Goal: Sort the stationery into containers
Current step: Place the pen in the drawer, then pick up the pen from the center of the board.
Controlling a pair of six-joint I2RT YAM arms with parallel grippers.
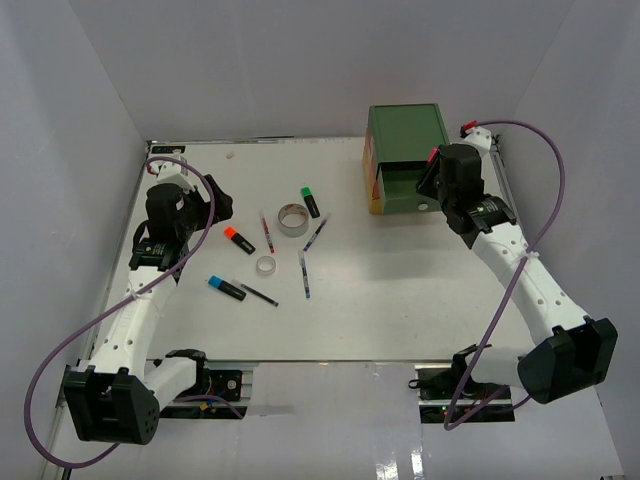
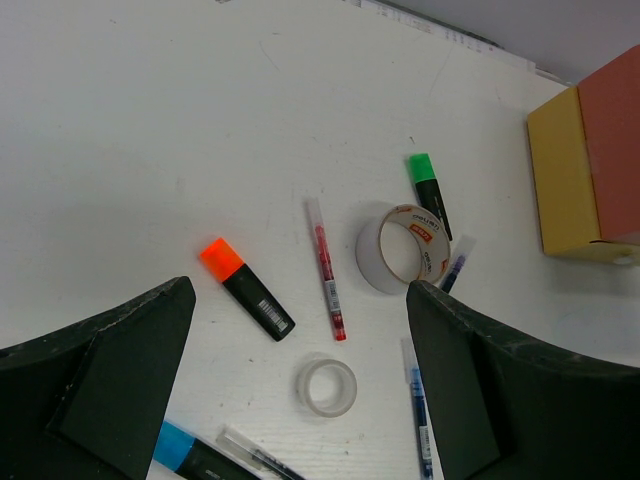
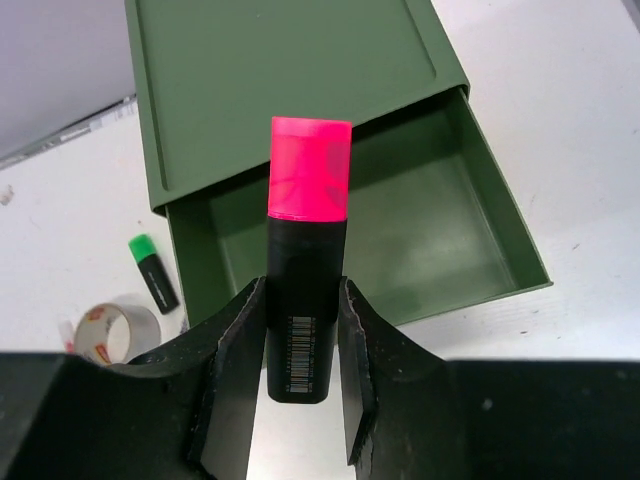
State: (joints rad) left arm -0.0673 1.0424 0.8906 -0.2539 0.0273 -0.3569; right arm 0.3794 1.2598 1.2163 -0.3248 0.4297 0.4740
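Observation:
My right gripper [image 3: 300, 292] is shut on a pink-capped highlighter [image 3: 308, 230] and holds it upright above the open green drawer [image 3: 430, 230], [image 1: 400, 190] of the stacked unit [image 1: 405, 135]. My left gripper [image 2: 300, 292] is open and empty, high above the small whitish tape roll [image 2: 327, 387]. On the table lie the orange highlighter [image 2: 245, 288], the green highlighter [image 2: 431, 190], the blue highlighter [image 2: 190, 458], the grey tape roll [image 2: 400, 248], a red pen [image 2: 327, 268] and blue pens [image 2: 418, 400].
The unit's orange [image 2: 610, 140] and yellow [image 2: 575, 170] sides show at the right of the left wrist view; those drawers look shut. A black pen [image 1: 258, 294] lies beside the blue highlighter [image 1: 226, 288]. White walls close in the table at the back and sides.

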